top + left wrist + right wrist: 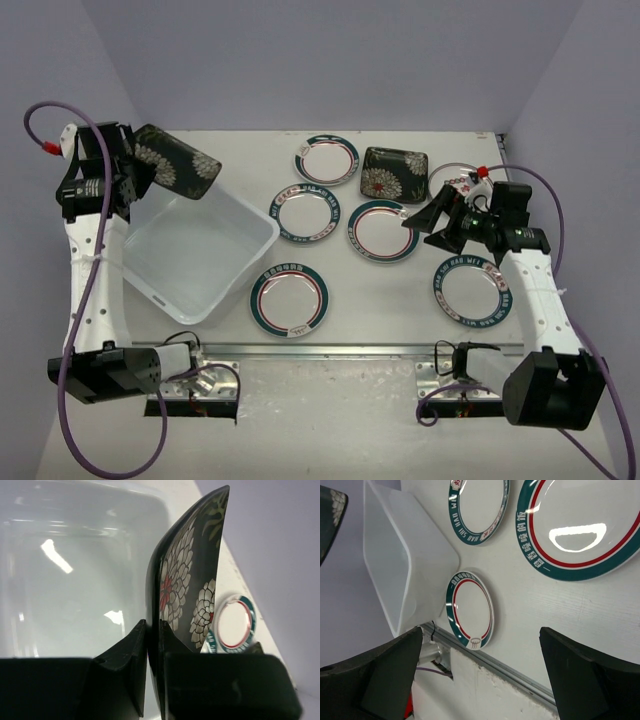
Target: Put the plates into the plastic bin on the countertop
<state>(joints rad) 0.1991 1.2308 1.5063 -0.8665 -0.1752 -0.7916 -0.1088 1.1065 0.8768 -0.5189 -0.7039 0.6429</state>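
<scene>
My left gripper is shut on the edge of a square black flowered plate and holds it tilted above the far corner of the empty plastic bin. The left wrist view shows the plate pinched between the fingers, with the bin below. My right gripper is open and empty, high above the countertop near the right rim of a round teal-rimmed plate. Several more round plates lie on the countertop, including those at the centre, front and right. A second black plate lies at the back.
A round plate lies at the back, and another is partly hidden behind the right arm. A metal rail runs along the front edge. The right wrist view shows the bin, the front plate and the rail.
</scene>
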